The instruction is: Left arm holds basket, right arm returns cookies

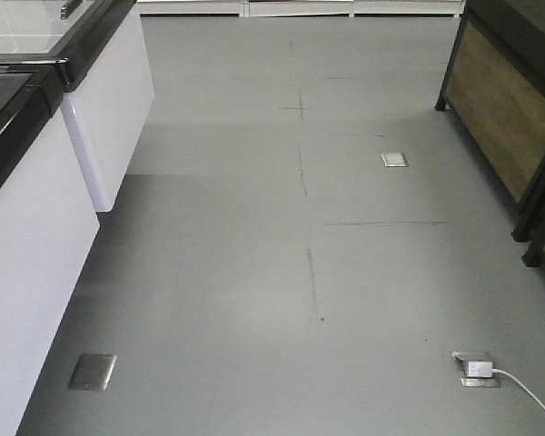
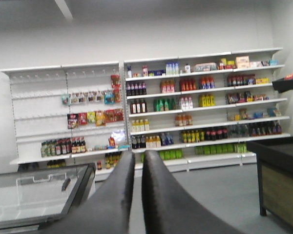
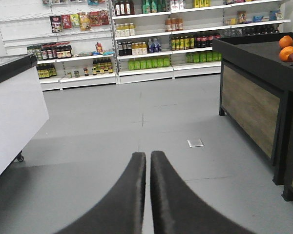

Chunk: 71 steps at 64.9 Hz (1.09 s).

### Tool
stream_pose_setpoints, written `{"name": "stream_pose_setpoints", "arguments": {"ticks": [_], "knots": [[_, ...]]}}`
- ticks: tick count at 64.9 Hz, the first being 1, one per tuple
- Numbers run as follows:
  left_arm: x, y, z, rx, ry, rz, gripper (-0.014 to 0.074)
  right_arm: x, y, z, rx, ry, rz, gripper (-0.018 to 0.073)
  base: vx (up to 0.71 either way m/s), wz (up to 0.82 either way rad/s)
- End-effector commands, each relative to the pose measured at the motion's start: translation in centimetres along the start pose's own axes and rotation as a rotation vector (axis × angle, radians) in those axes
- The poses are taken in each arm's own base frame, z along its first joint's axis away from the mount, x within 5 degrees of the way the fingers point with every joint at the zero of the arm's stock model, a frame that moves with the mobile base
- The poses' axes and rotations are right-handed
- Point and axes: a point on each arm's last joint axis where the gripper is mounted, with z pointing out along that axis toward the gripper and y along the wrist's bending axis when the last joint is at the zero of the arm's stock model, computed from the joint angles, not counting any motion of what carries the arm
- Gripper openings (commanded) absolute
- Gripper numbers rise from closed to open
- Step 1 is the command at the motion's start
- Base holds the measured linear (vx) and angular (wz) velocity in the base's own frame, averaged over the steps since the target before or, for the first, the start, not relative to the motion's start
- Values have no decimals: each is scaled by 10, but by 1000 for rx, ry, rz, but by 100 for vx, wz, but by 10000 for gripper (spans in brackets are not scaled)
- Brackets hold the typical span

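The basket and the cookies are out of view in every frame. In the left wrist view my left gripper (image 2: 138, 155) is shut, its two black fingers nearly touching with nothing between them, pointing toward the far shelves (image 2: 195, 105). My right gripper (image 3: 148, 155) is likewise shut and holds nothing, hanging over bare grey floor (image 3: 136, 122). Neither arm shows in the front-facing view.
White chest freezers (image 1: 36, 236) with black rims line the left. A black-framed wooden produce stand (image 1: 509, 118) is on the right, with oranges (image 3: 286, 48) on top. Floor socket plates (image 1: 392, 159) and a plugged-in white cable (image 1: 518, 386) lie on the aisle floor.
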Motion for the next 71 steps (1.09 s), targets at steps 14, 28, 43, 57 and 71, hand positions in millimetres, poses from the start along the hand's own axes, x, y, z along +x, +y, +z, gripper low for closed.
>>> {"name": "stream_pose_setpoints", "arguments": {"ticks": [14, 28, 43, 57, 71], "knots": [[11, 0, 25, 3, 80, -6, 313, -1, 0, 0, -1, -65, -15, -6, 0, 0], [13, -1, 27, 3, 87, -5, 470, -1, 0, 0, -1, -65, -15, -6, 0, 0], [15, -1, 27, 5, 106, -5, 507, -1, 0, 0, -1, -65, -15, -6, 0, 0], [18, -1, 26, 7, 138, -6, 507, -1, 0, 0, -1, -65, -15, -6, 0, 0], [18, 12, 26, -77, 142, -46, 507, -1, 0, 0, -1, -65, -15, -6, 0, 0]]}}
